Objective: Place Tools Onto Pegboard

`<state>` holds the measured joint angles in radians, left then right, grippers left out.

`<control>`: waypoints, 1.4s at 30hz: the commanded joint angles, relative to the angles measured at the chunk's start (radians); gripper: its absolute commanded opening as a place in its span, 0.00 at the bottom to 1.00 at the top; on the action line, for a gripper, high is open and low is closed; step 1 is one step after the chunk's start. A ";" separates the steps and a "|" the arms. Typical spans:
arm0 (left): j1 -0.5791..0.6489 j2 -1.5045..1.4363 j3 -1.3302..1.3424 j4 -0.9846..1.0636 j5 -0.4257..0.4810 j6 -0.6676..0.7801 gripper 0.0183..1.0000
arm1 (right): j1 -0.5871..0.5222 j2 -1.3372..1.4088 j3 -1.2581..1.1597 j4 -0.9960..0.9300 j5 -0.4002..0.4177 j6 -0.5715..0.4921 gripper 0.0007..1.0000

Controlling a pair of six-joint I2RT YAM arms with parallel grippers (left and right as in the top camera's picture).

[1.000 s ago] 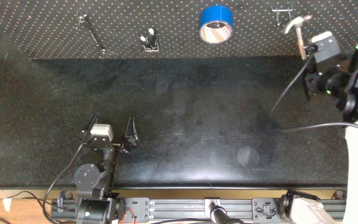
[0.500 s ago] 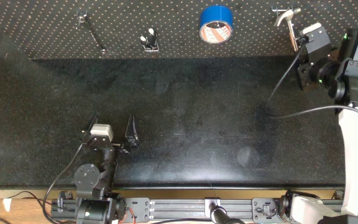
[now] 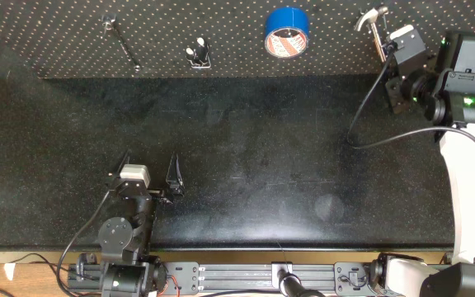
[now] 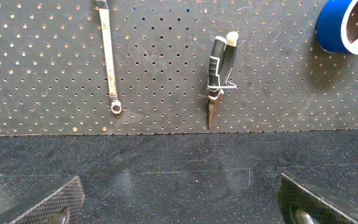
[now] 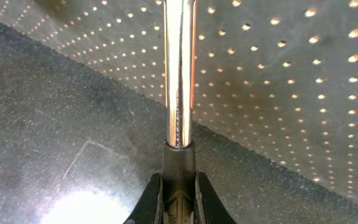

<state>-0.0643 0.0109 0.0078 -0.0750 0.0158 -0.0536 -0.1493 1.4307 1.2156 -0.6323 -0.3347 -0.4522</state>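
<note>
A hammer (image 3: 373,25) with a chrome shaft (image 5: 179,74) and black grip is held up against the pegboard (image 3: 221,21) at its top right. My right gripper (image 3: 388,51) is shut on the grip (image 5: 179,180), with the hammer head near the board's upper edge. On the pegboard hang a wrench (image 3: 122,41), black-handled pliers (image 3: 197,52) and a roll of blue tape (image 3: 287,33). My left gripper (image 3: 149,173) rests low over the black mat, open and holding nothing. Its wrist view faces the wrench (image 4: 109,56), pliers (image 4: 219,68) and tape (image 4: 344,25).
A black mat (image 3: 246,157) covers the table in front of the pegboard. A cable (image 3: 369,124) loops from the right arm over the mat's right side. The arm bases and a rail run along the front edge.
The right arm has carried the hammer a little leftward and up, at the board's top right. The left arm has not moved.
</note>
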 commanded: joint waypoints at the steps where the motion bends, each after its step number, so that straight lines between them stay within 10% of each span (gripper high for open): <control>1: 0.000 -0.007 -0.002 -0.006 -0.007 -0.009 1.00 | 0.002 0.021 0.025 0.022 0.009 0.011 0.08; 6: 0.000 -0.007 -0.002 -0.006 -0.007 -0.009 1.00 | 0.002 0.034 0.025 0.040 0.013 0.011 0.08; 9: 0.000 -0.007 -0.002 -0.006 -0.007 -0.009 1.00 | 0.002 0.034 0.025 0.030 0.021 0.011 0.75; 11: 0.000 -0.007 -0.002 -0.006 -0.007 -0.009 1.00 | 0.002 0.034 0.024 0.028 0.035 0.011 0.96; 24: 0.000 -0.007 -0.002 -0.006 -0.007 -0.009 1.00 | 0.002 -0.170 0.024 0.026 0.036 0.010 0.97; 27: 0.000 -0.007 -0.002 -0.006 -0.007 -0.009 0.99 | 0.002 -0.285 -0.050 0.066 0.100 0.231 0.97; 37: 0.000 -0.007 -0.002 -0.006 -0.007 -0.009 1.00 | 0.003 -0.663 -0.896 1.056 0.057 0.524 0.97; 42: 0.000 -0.007 -0.002 -0.006 -0.007 -0.009 1.00 | 0.031 -0.925 -1.138 1.202 0.058 0.531 0.97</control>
<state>-0.0643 0.0101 0.0078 -0.0750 0.0158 -0.0536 -0.1364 0.6090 0.1505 0.5583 -0.2642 0.0498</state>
